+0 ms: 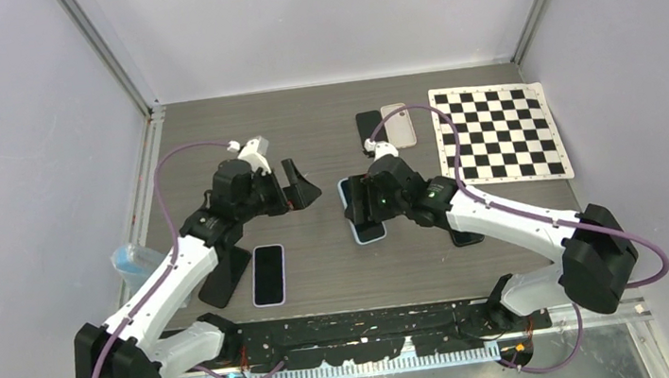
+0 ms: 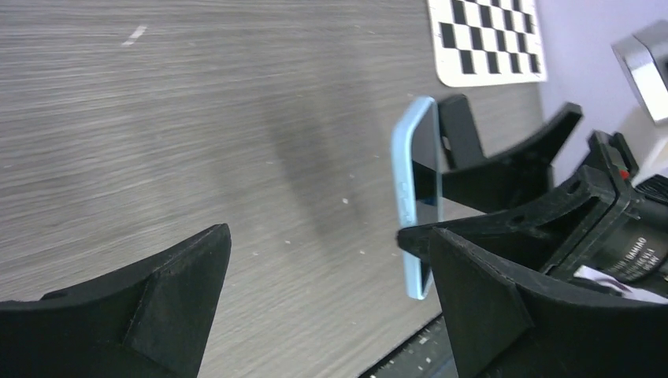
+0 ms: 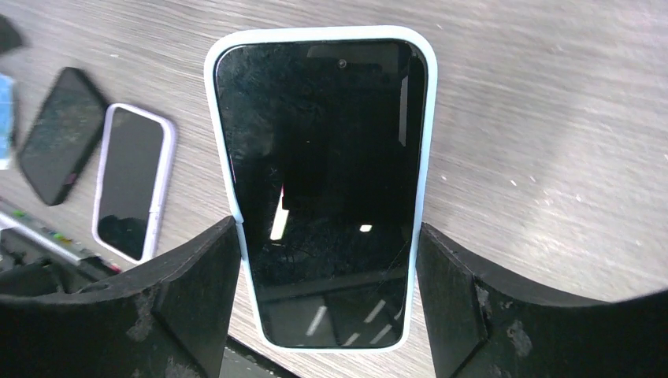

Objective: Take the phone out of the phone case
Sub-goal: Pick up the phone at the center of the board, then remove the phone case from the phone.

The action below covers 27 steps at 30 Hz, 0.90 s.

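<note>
Reaching inward from its base, the right arm (image 1: 505, 217) is bent low over the worktop (image 1: 303, 116), and the right fingers (image 3: 504, 315) are closed on the phone case (image 3: 323, 33), one pad against each long edge at its lower half. The phone (image 3: 323, 157) sits seated in that light blue case, screen toward the wrist camera; whether the case rests on the worktop cannot be determined. The left arm (image 1: 179, 273) is angled toward the same spot, and the left fingers (image 2: 157, 307) are spread wide, gripping nothing, with the case edge-on just beyond their tips. Six phone-shaped items are visible: the held one; a lavender-cased phone (image 1: 268, 274) and a black slab (image 1: 224, 276) side by side on the near side of the left fingers, near that arm; a black phone (image 1: 369, 128) and a pale-cased phone (image 1: 399, 125) side by side on the far side of the right fingers; and one dark item (image 1: 466, 234) partly hidden under the right arm. One checkerboard mat (image 1: 498, 132) lies well apart from the right fingers at the far right. Bare worktop separates the two sets of fingers and extends to the rear wall.
</note>
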### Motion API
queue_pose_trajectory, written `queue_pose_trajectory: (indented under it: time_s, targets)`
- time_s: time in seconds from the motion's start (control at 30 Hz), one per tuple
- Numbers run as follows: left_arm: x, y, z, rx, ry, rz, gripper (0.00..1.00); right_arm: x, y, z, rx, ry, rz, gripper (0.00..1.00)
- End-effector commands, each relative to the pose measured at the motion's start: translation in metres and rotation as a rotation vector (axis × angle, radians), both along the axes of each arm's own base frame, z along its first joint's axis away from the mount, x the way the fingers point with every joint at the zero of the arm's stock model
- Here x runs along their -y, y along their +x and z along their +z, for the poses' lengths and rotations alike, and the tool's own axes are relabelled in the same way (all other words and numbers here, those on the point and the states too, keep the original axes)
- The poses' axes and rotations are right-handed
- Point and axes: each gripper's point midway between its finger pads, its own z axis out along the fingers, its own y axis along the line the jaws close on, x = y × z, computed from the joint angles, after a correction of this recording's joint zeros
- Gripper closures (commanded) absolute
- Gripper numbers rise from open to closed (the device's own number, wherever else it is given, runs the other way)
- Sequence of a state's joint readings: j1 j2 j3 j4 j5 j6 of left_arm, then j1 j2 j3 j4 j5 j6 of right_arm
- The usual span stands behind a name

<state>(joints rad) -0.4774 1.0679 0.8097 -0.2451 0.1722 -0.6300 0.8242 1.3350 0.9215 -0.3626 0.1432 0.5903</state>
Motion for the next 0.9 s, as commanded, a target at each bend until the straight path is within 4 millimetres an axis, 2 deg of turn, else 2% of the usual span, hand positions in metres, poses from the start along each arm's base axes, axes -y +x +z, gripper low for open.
queue_pose_trajectory:
  time_s: [0.0,0.17,0.37,0.53,0.63,0.73,0.87]
  targets:
    - [0.034,-0.007,0.035,0.034,-0.162,-0.166,0.0,-0.045,0.014,0.077,0.193,0.204,0.137,0.53]
    - [0.055,0.004,0.024,0.025,-0.23,-0.226,0.02,-0.059,0.012,0.108,0.266,0.31,0.188,0.53]
    - [0.067,0.01,0.034,-0.01,-0.3,-0.239,0.1,-0.067,0.005,0.14,0.289,0.391,0.235,0.53]
    - [0.065,0.013,0.043,-0.008,-0.32,-0.197,0.24,-0.074,0.008,0.143,0.268,0.388,0.239,0.52]
    - [0.065,0.01,0.045,-0.02,-0.334,-0.2,0.25,-0.081,0.012,0.149,0.265,0.403,0.238,0.52]
    - [0.064,0.011,0.042,-0.056,-0.312,-0.181,0.27,-0.087,0.018,0.145,0.251,0.397,0.232,0.52]
    - [0.063,0.016,0.05,-0.05,-0.323,-0.159,0.44,-0.096,0.022,0.144,0.239,0.397,0.251,0.52]
